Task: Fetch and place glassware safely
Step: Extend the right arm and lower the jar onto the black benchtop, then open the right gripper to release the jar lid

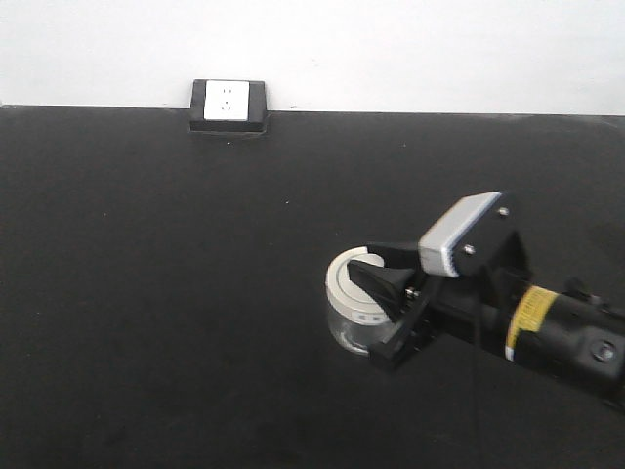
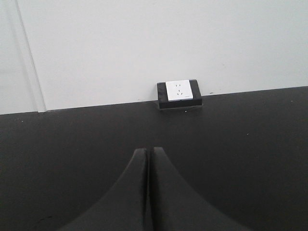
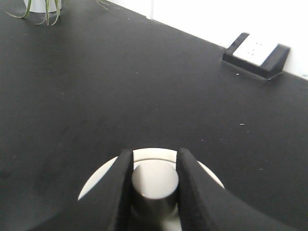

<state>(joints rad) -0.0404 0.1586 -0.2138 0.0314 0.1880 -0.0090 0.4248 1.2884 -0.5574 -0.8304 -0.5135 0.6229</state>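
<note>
Clamping the knob [image 3: 155,185] between both pads, right gripper [image 3: 155,155] holds the glass jar [image 1: 348,327] by its cream lid [image 3: 96,183]. Jar contents: cannot tell. Right arm reaches in low, wrist tilted downward. Jar held above the black table [image 1: 146,293], well in front and right of the socket block [image 1: 229,105]. Left gripper [image 2: 148,153] pressed closed on nothing, facing the socket block.

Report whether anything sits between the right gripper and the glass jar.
Nothing visible does. The right gripper is at the jar, and its fingers sit against the lid's knob on both sides, with nothing in between.
</note>
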